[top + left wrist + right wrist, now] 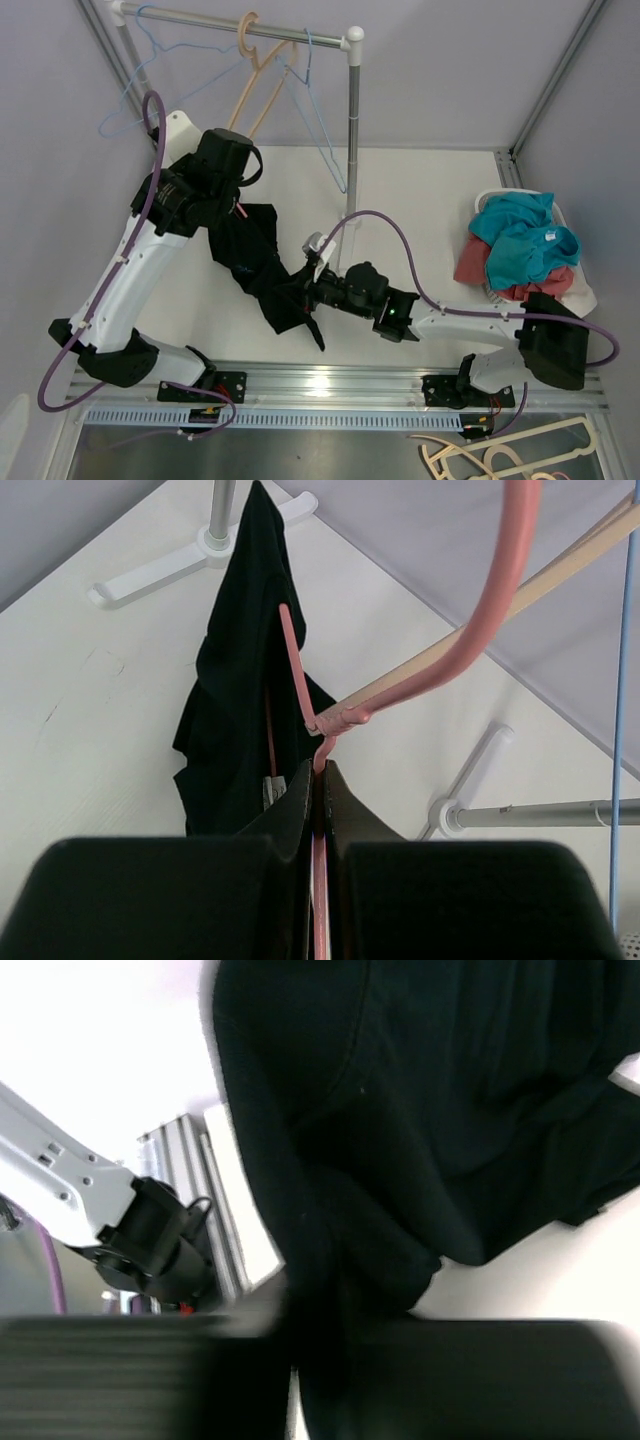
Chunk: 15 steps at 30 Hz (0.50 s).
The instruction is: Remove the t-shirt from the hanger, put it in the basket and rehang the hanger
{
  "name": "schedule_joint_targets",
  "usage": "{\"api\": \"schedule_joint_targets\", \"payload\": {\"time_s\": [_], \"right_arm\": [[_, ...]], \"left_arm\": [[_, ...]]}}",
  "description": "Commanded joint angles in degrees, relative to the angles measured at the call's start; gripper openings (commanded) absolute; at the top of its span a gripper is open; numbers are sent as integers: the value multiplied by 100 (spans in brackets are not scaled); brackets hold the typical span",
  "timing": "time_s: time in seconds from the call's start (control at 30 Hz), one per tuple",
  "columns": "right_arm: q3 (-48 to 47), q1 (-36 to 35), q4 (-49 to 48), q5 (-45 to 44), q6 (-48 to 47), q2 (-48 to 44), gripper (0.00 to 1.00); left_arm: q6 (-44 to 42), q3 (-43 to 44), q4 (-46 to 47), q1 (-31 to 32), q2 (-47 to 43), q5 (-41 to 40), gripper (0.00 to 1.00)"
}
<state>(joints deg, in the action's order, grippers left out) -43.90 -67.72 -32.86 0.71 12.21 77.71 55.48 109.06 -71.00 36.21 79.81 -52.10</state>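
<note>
Left pincer [320, 777] clamps hanger [518, 540], right pincer [302, 295] grips t-shirt [245, 255]; basket [592, 298] holds teal, red clothes [520, 245].

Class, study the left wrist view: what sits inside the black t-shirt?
The pink hanger: one arm shows against the black t-shirt before vanishing under the cloth near the top. The left gripper clamps it below. How far it reaches inside is covered.

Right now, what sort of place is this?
Probably a robotics lab test cell for laundry handling: a white table boxed in by plain panels, a small clothes rail with hangers, and two robot arms handling a black t-shirt.
</note>
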Motion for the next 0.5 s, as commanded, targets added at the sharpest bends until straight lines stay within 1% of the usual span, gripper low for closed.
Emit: {"api": "schedule_joint_targets", "payload": {"time_s": [0.0,0.1,0.2,0.37,0.47], "right_arm": [[-478,-30,-407,17,71,366,0],[-331,-100,-318,-44,45,184,0],[-190,-267,-81,-413,19,-193,0],[136,-689,306,-976,-96,-757,0],[373,-856,473,-1212,-26,-1064,0]], "left_arm": [[-80,-77,533,44,-194,-90,1],[-344,-244,858,36,-255,-64,1],[-468,-358,1018,-26,-177,-178,1],[-495,-394,1167,-403,139,-2,1],[-696,-376,1351,-605,262,6,1]]}}
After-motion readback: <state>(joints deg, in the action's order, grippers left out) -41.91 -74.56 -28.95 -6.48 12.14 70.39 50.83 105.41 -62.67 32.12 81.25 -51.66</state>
